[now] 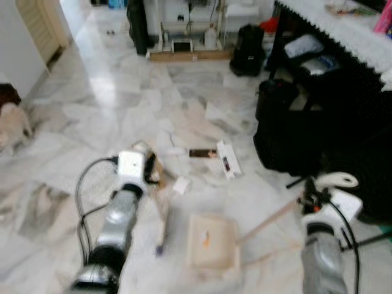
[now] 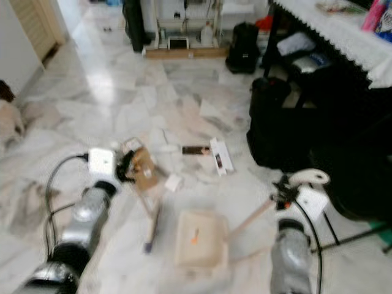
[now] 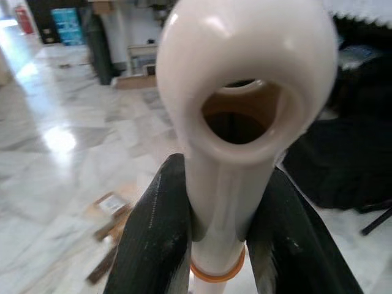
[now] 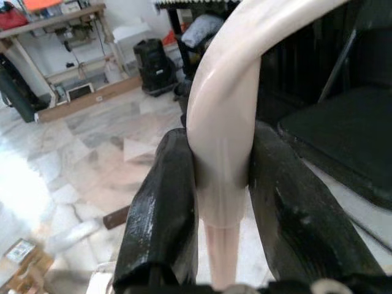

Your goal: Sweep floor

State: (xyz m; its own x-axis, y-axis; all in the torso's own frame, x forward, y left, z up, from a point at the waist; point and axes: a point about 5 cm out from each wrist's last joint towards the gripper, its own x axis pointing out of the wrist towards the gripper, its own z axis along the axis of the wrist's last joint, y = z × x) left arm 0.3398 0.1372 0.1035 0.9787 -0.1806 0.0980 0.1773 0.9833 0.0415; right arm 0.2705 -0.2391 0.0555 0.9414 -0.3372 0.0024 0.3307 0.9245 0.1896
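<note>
Floor (image 1: 110, 92) litter (image 1: 208, 153) unswept; left gripper (image 3: 214, 245) pinches broom (image 1: 162, 223), right gripper (image 4: 223, 202) pinches dustpan (image 1: 211, 242) handle; next, sweep litter in.

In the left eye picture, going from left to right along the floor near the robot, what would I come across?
Left arm's gripper → broom → dustpan → dustpan handle → right gripper → black bag further back.
</note>
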